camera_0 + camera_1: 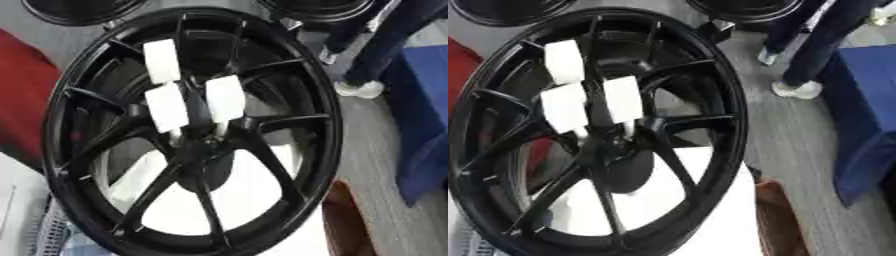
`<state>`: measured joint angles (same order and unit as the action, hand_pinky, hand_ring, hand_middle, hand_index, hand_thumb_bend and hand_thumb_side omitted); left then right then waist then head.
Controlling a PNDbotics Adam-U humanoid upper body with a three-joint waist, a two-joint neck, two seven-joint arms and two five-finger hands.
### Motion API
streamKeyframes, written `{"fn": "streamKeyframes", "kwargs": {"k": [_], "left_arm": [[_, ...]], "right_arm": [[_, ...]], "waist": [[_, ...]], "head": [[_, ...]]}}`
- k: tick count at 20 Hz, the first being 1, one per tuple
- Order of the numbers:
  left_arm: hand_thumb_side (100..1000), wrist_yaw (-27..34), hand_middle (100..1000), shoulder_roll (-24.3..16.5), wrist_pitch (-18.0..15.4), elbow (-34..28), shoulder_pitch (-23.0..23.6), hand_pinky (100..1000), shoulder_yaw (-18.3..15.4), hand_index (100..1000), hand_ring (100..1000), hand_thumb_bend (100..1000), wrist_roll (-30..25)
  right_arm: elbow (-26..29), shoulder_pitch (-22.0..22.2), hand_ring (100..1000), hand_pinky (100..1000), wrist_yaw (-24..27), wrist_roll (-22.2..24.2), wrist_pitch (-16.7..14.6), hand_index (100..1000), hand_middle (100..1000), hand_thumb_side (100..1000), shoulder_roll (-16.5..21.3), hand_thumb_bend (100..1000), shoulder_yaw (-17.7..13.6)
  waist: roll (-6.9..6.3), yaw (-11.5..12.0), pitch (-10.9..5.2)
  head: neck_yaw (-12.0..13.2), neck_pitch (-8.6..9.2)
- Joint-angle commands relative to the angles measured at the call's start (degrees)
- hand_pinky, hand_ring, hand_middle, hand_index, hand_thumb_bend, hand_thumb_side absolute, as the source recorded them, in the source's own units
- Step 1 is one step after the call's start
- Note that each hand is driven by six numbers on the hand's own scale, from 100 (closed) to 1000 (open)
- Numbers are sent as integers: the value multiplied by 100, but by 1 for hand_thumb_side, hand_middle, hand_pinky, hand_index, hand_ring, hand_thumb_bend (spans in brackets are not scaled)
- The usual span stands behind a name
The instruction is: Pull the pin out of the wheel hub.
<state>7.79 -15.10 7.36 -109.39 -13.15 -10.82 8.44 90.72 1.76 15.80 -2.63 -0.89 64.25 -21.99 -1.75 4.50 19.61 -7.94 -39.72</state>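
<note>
A large black spoked wheel (289,65) fills both views, lying askew, with its dark hub (203,150) near the middle. My right hand (197,95) is black and hard to tell from the wheel; it comes down from the top over the spokes. Its fingers (225,98) carry white pads, are straight and point down at the hub, so the hand is open, and the tips end just above the hub's centre. A third white pad (161,60) sits higher at the left. I cannot make out the pin against the black hub. My left hand is out of view.
White surface (254,190) shows through the lower spokes. A brown object (776,215) lies at the wheel's lower right, a blue block (868,115) at the right, red cloth (22,95) at the left. More black rims (79,10) lie at the top. A person's legs (807,55) stand at the upper right.
</note>
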Motion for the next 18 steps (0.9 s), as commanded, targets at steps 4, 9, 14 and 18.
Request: {"fn": "streamKeyframes", "kwargs": {"k": [4,9,14,18], "left_arm": [[588,-16,516,-87,-21,-55,-15,748,-53,720,600,411,0],[589,-17,516,-78,-19,-53,-13,748,-49,720,600,409,-6],[588,4,516,-36,-11,-70,-45,747,-16,720,600,410,-34],[587,16,516,-6,-6,-78,-66,746,-3,720,600,410,-40]], "right_arm": [[153,1,786,921,80,-290,21,857,791,319,-130,249,-168],[190,-23,711,909,271,-399,-6,778,679,244,-162,100,-155],[846,-446,698,916,696,-684,-380,771,666,237,-749,100,145],[1513,-600,695,923,1023,-684,-478,770,664,250,-1181,100,399]], "waist": [[-6,-9,-158],[-6,1,-166],[24,79,-181],[23,111,-188]], "head": [[-5,24],[-19,16],[-46,21],[-44,30]]}}
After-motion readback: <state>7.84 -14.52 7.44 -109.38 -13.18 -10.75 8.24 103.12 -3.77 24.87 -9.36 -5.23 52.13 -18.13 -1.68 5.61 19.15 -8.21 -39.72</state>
